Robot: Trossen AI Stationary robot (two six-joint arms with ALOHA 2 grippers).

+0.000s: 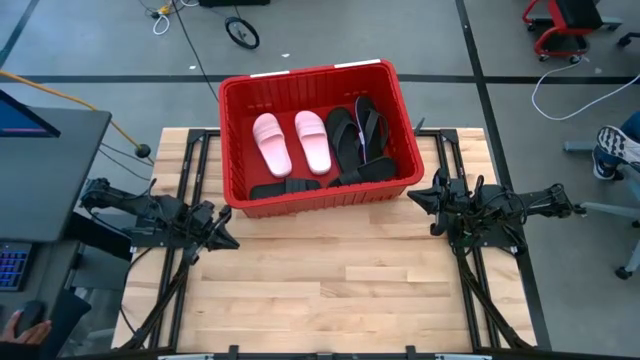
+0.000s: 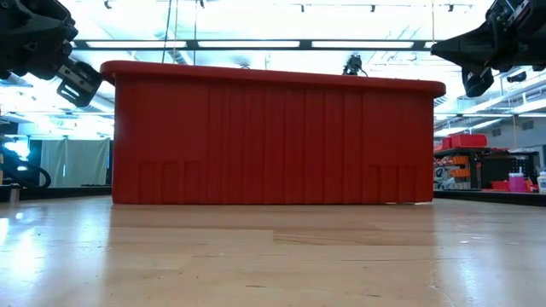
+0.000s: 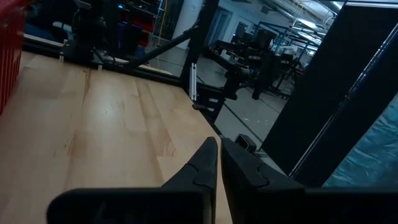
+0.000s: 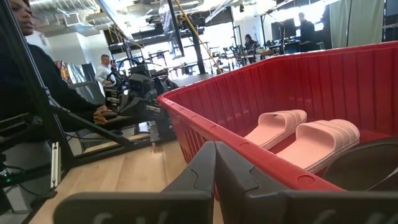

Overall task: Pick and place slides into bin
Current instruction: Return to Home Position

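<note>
Off the table, at 8 o'clock: a person's hand [image 1: 22,324]. I judge it outside my sweep.

Left gripper [image 1: 226,237]: over bare table [image 1: 330,290] at 7 o'clock of the bin [image 1: 330,203], close beside its near left corner. Fingers are pressed together with nothing between them.

Bin: sits at the table's 12 o'clock. The pink slides [image 1: 272,144] lie side by side in its 9 o'clock half. The black slides [image 1: 355,135] fill the 3 o'clock half and line the 6 o'clock wall. I see no slide on the table.

Right gripper [image 1: 418,197]: at 4 o'clock of the bin, just beside its near corner, clenched on nothing.

Judgement: loading looks done, and only parking remains. Both arms need the care. The right should back off toward 3 o'clock, away from that corner, before folding, or it may nudge the bin. The left should likewise back off toward 9 o'clock. Both should move slowly, fingers closed, lifted off the wood.
</note>
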